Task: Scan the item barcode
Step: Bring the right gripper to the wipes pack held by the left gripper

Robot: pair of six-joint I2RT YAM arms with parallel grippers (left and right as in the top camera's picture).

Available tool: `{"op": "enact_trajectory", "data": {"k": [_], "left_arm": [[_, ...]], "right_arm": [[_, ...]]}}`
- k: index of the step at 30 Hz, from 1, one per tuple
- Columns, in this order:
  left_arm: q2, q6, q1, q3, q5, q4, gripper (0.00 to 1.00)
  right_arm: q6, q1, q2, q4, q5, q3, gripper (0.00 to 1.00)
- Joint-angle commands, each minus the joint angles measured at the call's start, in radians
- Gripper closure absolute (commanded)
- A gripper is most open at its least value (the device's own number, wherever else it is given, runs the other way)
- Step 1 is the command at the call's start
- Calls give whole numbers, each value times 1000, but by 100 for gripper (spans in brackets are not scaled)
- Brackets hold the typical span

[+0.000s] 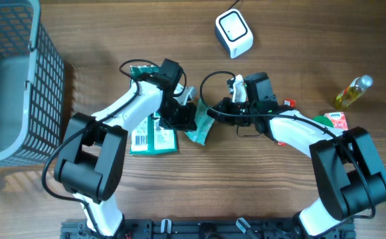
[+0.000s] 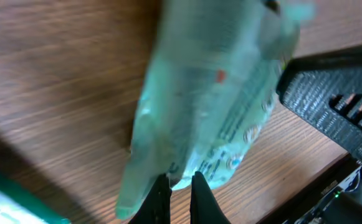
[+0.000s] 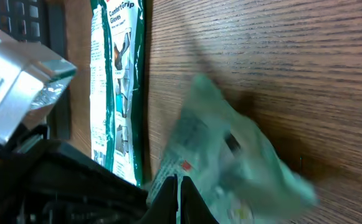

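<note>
Your left hand (image 1: 185, 114) and right hand (image 1: 214, 111) both pinched the teal pouch (image 1: 199, 131) mid-counter (image 1: 246, 192). Green glove pack (image 1: 154, 138) lay under your left arm. White scanner (image 1: 234, 33) sat beyond, well apart. Grey basket (image 1: 50, 73) stood far left, oil bottle (image 1: 352, 91) far right.

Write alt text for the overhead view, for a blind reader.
Over the wooden table, a robot's left pincer and right pincer meet, both shut on a pale green packet. Beyond them sits a white barcode scanner; a grey mesh basket stands at the image's left edge.
</note>
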Motion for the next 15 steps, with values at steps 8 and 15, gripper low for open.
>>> {"op": "enact_trajectory", "data": {"k": [8, 15], "left_arm": [[9, 20, 9, -24, 12, 33, 96], [9, 20, 9, -24, 12, 35, 96]], "right_arm": [[4, 58, 24, -6, 15, -2, 96], [30, 60, 24, -98, 73, -2, 96]]}}
